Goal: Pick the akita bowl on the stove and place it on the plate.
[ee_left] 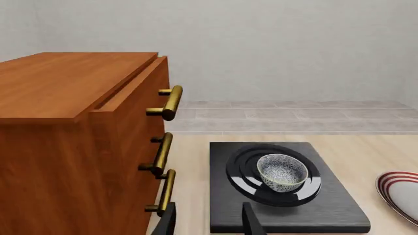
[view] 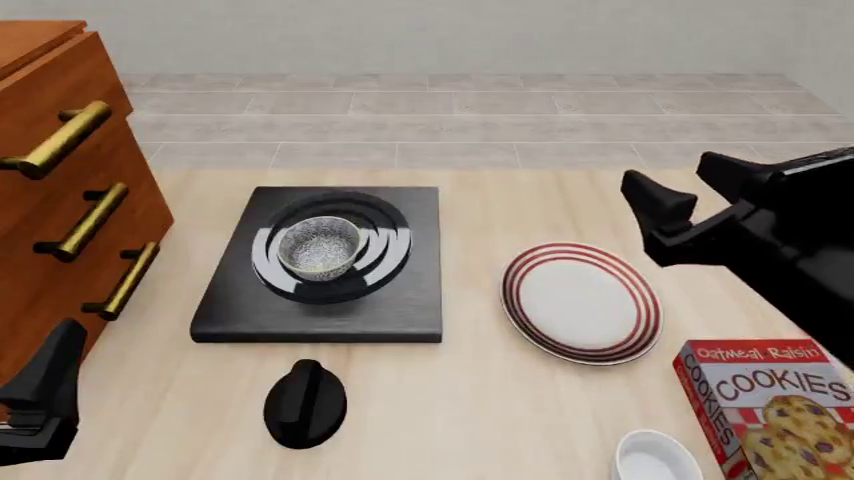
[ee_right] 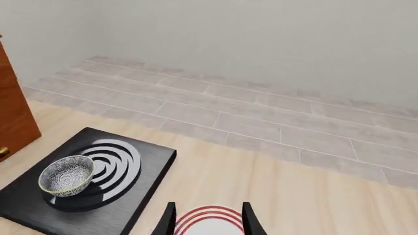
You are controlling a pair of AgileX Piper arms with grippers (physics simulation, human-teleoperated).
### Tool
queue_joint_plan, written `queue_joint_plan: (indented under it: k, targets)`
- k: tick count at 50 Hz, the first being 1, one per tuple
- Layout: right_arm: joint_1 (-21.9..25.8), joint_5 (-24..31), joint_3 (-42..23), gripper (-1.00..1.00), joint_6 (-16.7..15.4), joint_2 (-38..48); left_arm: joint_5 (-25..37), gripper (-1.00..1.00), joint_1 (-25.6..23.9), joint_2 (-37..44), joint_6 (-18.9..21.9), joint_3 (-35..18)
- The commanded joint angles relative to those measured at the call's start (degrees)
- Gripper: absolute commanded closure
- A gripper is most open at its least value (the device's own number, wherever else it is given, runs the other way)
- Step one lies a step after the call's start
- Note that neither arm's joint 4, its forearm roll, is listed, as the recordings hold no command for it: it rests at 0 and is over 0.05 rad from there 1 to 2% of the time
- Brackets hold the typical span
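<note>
Left wrist view: the left gripper (ee_left: 209,220), fingers parted and empty, points at the akita bowl (ee_left: 282,172) centred on the stove (ee_left: 285,188); a wooden drawer cabinet (ee_left: 78,142) crowds it at nine o'clock.

Front view: the plate (view: 581,301) lies at three o'clock of the stove; knob (view: 306,403), cookie box (view: 761,405) and white bowl (view: 657,460) stand nearer, off the path.

Right wrist view: the right gripper (ee_right: 208,219), spread and empty, hangs over the plate, probably just waiting.

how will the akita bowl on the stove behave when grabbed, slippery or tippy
The akita bowl looks glossy, so the tool's fingers may slip on its rim. It appears rigid, ceramic-like, so probably stiff and chip-prone. It is small and sits upright on the stove; a sideways push likely slides it across the smooth burner rings rather than tipping it.
</note>
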Motion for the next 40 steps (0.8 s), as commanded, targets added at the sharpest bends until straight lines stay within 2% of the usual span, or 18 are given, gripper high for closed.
queue_joint_plan:
  k: [1,7,26,40]
  targets:
    - [4.8,0.8,-7.4,-1.0,-0.3,8.2,0.0,-1.0,0.0,0.0,0.0,0.0]
    - [6.5,1.6,-10.9,-1.0,0.2,11.5,0.0,-1.0,0.0,0.0,0.0,0.0]
    - [10.9,10.4,-25.7,-1.0,1.2,24.6,0.0,-1.0,0.0,0.0,0.0,0.0]
    - [13.9,14.6,-33.5,-1.0,2.1,31.8,0.0,-1.0,0.0,0.0,0.0,0.0]
